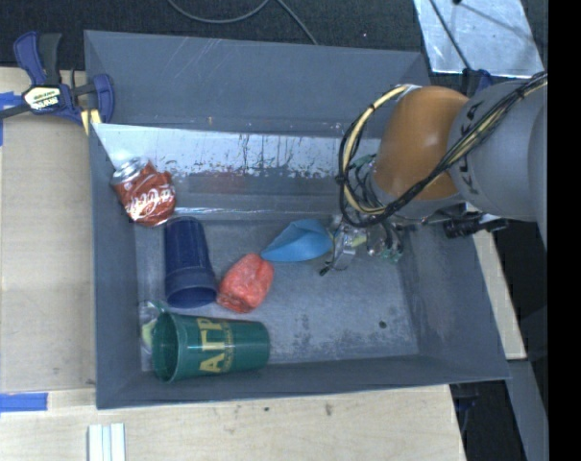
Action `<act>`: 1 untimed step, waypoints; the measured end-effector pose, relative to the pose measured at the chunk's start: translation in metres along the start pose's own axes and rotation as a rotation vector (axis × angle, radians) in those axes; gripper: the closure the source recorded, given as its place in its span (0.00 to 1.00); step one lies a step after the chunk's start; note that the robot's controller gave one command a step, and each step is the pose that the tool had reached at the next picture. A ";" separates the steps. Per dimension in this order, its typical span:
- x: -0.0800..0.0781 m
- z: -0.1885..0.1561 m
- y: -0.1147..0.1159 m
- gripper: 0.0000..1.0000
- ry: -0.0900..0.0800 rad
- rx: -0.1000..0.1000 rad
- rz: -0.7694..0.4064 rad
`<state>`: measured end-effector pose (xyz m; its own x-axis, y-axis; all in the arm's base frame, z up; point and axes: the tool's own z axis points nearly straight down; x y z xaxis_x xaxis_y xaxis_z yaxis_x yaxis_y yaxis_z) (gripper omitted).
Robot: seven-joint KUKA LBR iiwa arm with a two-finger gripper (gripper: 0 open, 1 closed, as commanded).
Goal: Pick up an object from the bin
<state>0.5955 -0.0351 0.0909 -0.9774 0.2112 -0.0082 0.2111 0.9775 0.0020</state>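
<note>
Grey bin (367, 320): red can (146, 198) with white lettering, navy cup (188, 262), red crumpled lump (246, 282), light-blue scrap (298, 243), green cup (213, 346) with yellow letters.

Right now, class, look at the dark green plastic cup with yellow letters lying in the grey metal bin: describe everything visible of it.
The dark green plastic cup lies on its side in the lower left corner of the grey metal bin, mouth toward the left wall, base toward the right. Smooth and glossy, it bears yellow letters along its side. A dark blue plastic cup and a red crumpled lump lie above it in the view; whether they touch it cannot be told.
</note>
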 end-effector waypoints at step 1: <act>0.000 0.000 0.000 1.00 0.000 0.000 0.000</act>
<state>0.5955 -0.0350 0.0909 -0.9775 0.2107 -0.0081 0.2107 0.9775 0.0021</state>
